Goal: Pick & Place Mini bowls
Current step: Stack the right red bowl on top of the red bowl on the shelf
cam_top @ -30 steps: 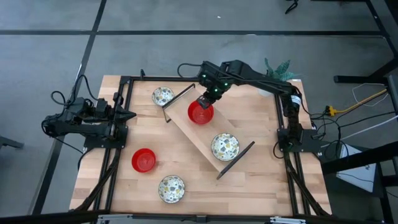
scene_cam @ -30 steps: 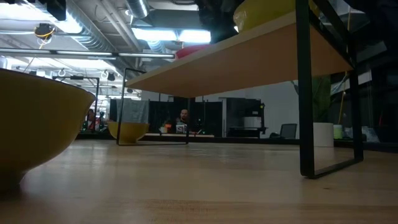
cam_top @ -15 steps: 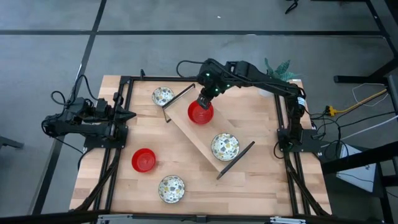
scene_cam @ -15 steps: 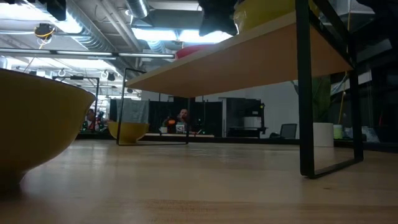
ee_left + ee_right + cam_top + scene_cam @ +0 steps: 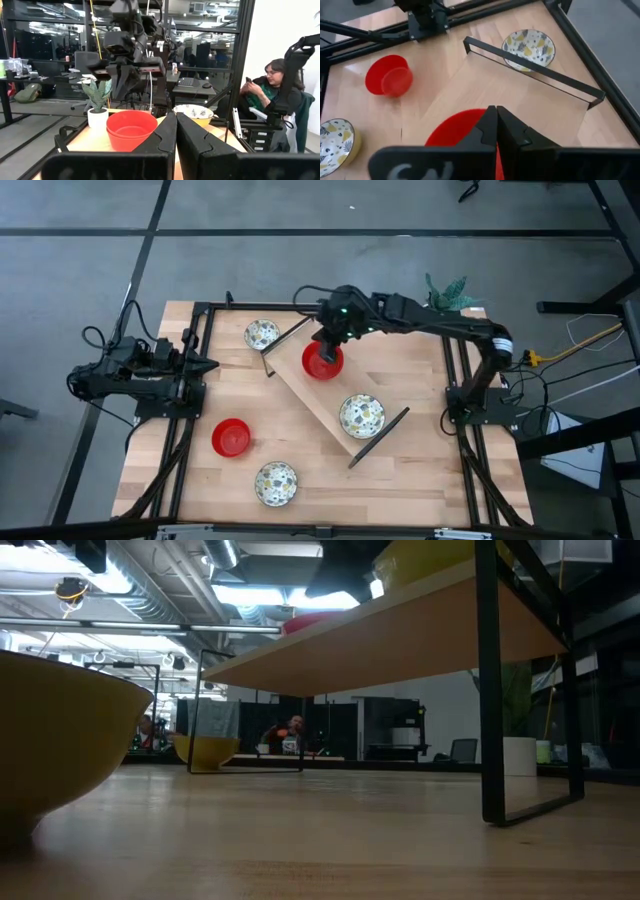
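A red mini bowl (image 5: 322,363) sits on a raised wooden shelf (image 5: 313,398) beside a speckled mini bowl (image 5: 361,415). My right gripper (image 5: 328,343) hangs shut just above the red bowl's far rim (image 5: 457,131), slanting down, with no contact showing. The left wrist view shows this red bowl (image 5: 132,129) under that gripper. On the table stand another red bowl (image 5: 231,437) and two speckled bowls (image 5: 262,334) (image 5: 276,483). My left gripper (image 5: 206,365) waits shut at the table's left edge.
The shelf stands on black wire legs (image 5: 492,690) and runs slantwise across the table's middle. A white pot with a green plant (image 5: 450,290) sits at the far right corner. Black frame rails (image 5: 452,370) border the table. A seated person (image 5: 270,95) is beyond the table.
My right gripper has stayed over the red bowl on the shelf, but its wrist has tipped up from pointing steeply down to a slant and has rolled. The arm's elbow has swung toward the table's right edge. The bowls have not moved.
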